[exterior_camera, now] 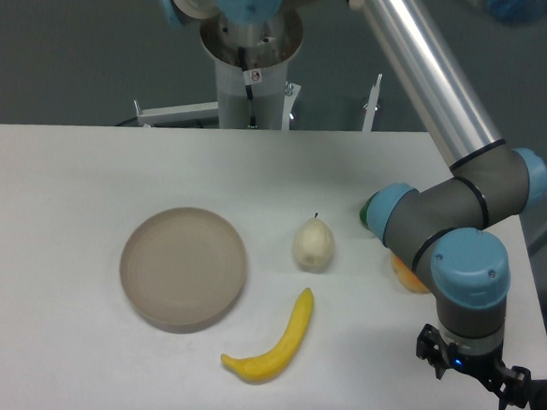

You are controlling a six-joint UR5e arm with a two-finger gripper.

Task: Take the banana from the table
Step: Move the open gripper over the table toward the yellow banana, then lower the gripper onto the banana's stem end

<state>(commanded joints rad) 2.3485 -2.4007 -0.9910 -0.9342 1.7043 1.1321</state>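
The banana (278,344) lies flat on the white table (57,218), toward the near edge, its curve opening to the left and its near end pointing left. Nothing touches it. Just beyond its far tip sits a pale pear (314,244), upright with a small dark stem, close to the banana but apart from it. To the left of both rests a round beige plate (185,268) with nothing on it; the banana's near end lies just off the plate's right-hand rim.

Over on the right, the arm (442,217) folds down from a silver tube into grey joints with blue caps. Its gripper (473,367) hangs low near the table's right edge, well apart from the banana. From where I stand it is a small dark shape under the last blue-capped joint, and I cannot tell whether its fingers are spread or closed; it does not look to be carrying anything.

Behind the arm's elbow an orange fruit (407,275) peeks out, mostly hidden, and a bit of something green (365,212) shows beside the joint, too covered to name.
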